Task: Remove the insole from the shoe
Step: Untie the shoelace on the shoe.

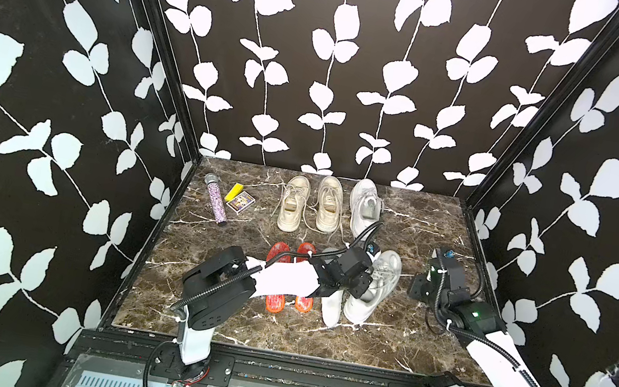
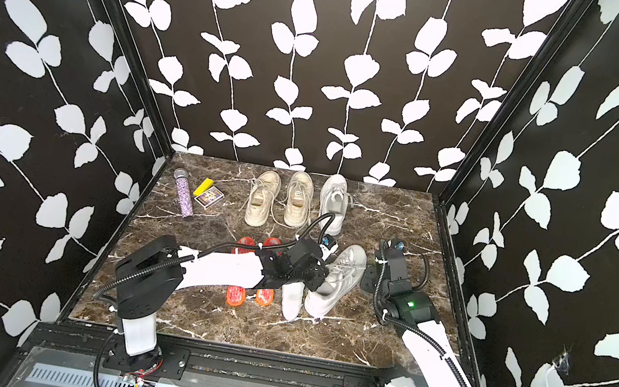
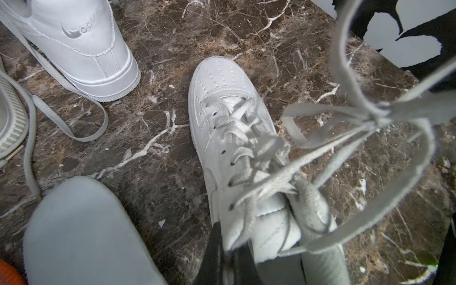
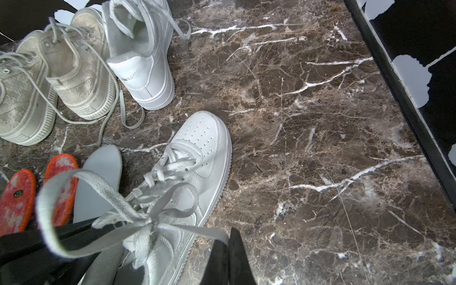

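White sneaker (image 1: 377,285) sits on the table (image 1: 237,318). Left hand (image 1: 361,291) is pressed shut on its upper edge by the laces, probably to hold the shoe steady. Right hand (image 1: 419,283) is closed on a lace of the bow, pulling it out to the right.

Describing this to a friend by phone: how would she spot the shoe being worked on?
On the brown marble tabletop, find the near row. Right of two flat orange insoles and a pale grey insole lies a white leather lace-up sneaker. Unlike its twin behind, it sits slanted, with the black left gripper at its upper edge.
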You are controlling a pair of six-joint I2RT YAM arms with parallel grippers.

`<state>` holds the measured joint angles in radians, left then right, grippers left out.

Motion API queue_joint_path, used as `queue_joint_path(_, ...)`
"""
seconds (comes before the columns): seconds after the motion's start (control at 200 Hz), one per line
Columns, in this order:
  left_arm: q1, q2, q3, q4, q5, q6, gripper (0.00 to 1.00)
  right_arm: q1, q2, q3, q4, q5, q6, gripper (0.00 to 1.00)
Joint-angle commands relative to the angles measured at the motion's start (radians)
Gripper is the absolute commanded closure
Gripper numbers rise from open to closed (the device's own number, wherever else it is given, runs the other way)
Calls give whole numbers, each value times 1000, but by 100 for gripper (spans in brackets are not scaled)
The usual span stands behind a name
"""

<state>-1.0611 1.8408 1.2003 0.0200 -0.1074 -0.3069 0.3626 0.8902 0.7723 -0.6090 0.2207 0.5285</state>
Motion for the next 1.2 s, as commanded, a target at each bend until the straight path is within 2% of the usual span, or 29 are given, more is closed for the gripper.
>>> queue_joint_path(0.0, 20, -2, -1, -36, -39, -28, 100, -26, 47, -28, 32, 3, 19, 100)
queue_joint_path(0.165, 20, 10, 21, -44, 6, -20, 100, -45, 169, -110, 139, -153, 85, 100)
queue_joint_path(0.245, 20, 8, 24, -46, 19, -19, 100, -60, 211, -150, 207, -218, 118, 89)
queue_joint_path(0.315, 19, 0, 11, -31, 20, -18, 100, -67, 229, -149, 204, -222, 126, 78)
queue_joint_path(0.42, 20, -5, 7, -29, 14, -15, 100, -74, 190, -143, 180, -203, 123, 71)
queue_joint_path(0.595, 20, 0, 5, -25, 14, -17, 100, -74, 46, -130, 153, -206, 143, 66)
queue_joint_path(0.715, 20, 3, 8, -18, 17, -21, 100, -75, -4, -127, 177, -258, 174, 63)
queue_joint_path(0.885, 20, 6, 18, -22, 22, -20, 100, -74, 61, -137, 304, -405, 212, 61)
queue_joint_path(1.195, 20, 5, 15, -28, 21, -20, 100, -73, 150, -133, 380, -476, 224, 62)
